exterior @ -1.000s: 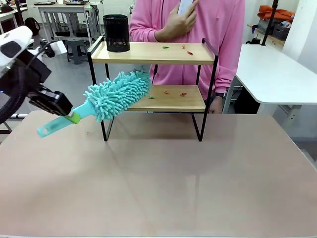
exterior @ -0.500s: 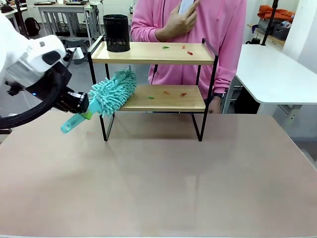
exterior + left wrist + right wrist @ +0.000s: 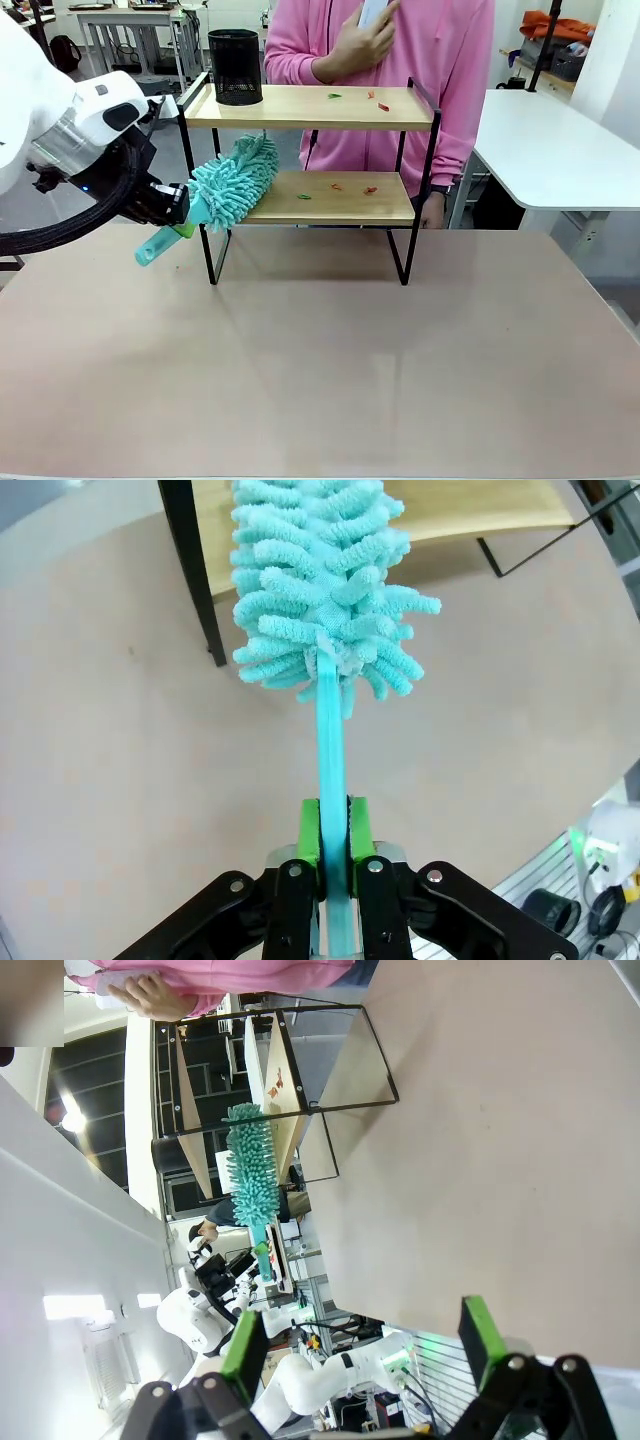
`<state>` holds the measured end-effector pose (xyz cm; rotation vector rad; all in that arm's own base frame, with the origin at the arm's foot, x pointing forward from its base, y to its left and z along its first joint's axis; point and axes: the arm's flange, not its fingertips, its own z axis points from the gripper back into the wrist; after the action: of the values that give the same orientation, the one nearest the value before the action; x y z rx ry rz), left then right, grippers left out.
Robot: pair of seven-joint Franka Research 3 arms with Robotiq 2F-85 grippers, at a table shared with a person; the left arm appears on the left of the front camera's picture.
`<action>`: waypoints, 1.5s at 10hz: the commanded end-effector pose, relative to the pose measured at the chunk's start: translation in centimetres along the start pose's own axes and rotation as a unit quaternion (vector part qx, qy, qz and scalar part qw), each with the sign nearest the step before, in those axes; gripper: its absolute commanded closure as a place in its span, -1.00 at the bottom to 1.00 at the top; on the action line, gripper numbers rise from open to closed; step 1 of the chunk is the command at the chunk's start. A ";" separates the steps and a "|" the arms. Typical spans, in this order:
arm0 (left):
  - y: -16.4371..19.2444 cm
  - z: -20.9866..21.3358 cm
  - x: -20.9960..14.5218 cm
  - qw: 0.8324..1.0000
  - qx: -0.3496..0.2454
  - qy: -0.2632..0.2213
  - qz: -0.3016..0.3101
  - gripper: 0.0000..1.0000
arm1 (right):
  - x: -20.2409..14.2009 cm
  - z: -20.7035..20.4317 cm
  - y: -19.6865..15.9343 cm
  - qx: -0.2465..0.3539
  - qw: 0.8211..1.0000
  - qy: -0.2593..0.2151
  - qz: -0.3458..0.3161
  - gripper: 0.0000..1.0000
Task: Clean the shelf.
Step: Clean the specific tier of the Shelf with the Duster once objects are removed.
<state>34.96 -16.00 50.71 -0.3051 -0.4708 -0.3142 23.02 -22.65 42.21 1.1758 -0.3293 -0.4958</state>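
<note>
A matte beige tabletop (image 3: 330, 370) is seen in the front view, in a workroom with a grey floor. A white table (image 3: 550, 140) stands to the right and more tables are seen far back on the left.

The shelf (image 3: 290, 108) is set at the far middle of the tabletop, its 2 wood boards carried in a thin black frame. The left gripper (image 3: 182, 222) is placed just outside the shelf's left end. Its green pads are clamped on the flat handle of a teal chenille duster (image 3: 320, 580). The fluffy head is angled up between the 2 boards at the front left leg; contact with the lower board cannot be judged.

The right gripper (image 3: 362, 1345) is spread wide with nothing between its pads, well apart from the shelf.

A black mesh cup (image 3: 235, 67) is stood on the top board's left end. Small red and green scraps (image 3: 370, 189) are scattered on both boards, right of the duster head. A person in a pink top (image 3: 440, 60) is stood directly behind the shelf.
</note>
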 end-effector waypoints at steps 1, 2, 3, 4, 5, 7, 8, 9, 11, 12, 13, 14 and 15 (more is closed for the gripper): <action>0.2 0.5 -0.4 1.000 0.001 -0.001 -0.005 0.75 | -0.1 -0.1 0.0 0.001 1.000 0.001 0.013 -1.00; 0.0 0.0 0.0 1.000 0.000 0.000 0.000 0.75 | -0.1 -0.1 0.0 0.001 1.000 0.001 0.013 -1.00; 0.0 -0.3 0.7 0.999 0.024 -0.023 0.032 0.75 | -0.1 -0.1 0.0 0.001 1.000 0.001 0.013 -1.00; -2.0 -1.1 2.7 0.996 0.062 -0.036 0.043 0.75 | -0.1 -0.1 0.0 0.001 1.000 0.001 0.013 -1.00; -3.5 -1.3 4.4 0.997 0.045 -0.057 0.040 0.75 | -0.1 -0.1 0.0 0.001 1.000 0.001 0.013 -1.00; -5.3 -1.8 6.3 0.993 0.086 -0.066 0.049 0.75 | -0.1 -0.1 0.0 0.001 1.000 0.001 0.013 -1.00; -5.8 -2.1 6.6 0.994 0.083 -0.056 0.033 0.75 | -0.1 -0.1 0.0 0.001 1.000 0.001 0.013 -1.00; -6.0 -2.7 6.9 0.995 0.088 -0.041 0.029 0.75 | -0.1 -0.1 0.0 0.001 1.000 0.001 0.013 -1.00; -6.2 -3.5 7.2 0.994 0.102 -0.032 0.032 0.75 | -0.1 -0.1 0.0 0.001 1.000 0.001 0.013 -1.00; -6.5 -3.8 7.3 0.993 0.106 -0.030 0.030 0.75 | -0.1 -0.1 0.0 0.001 1.000 0.001 0.013 -1.00; -7.1 -4.2 7.4 0.994 0.103 -0.025 0.019 0.75 | -0.1 -0.1 0.0 0.001 1.000 0.001 0.013 -1.00; -7.7 -4.7 7.5 0.994 0.108 -0.021 0.011 0.75 | -0.1 -0.1 0.0 0.001 1.000 0.001 0.013 -1.00; -8.4 -5.1 7.5 0.994 0.106 -0.015 -0.001 0.75 | -0.1 -0.1 0.0 0.001 1.000 0.001 0.013 -1.00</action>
<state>39.99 -25.73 51.44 -0.1265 -0.5242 -0.2653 23.01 -22.65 42.20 1.1759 -0.3293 -0.4960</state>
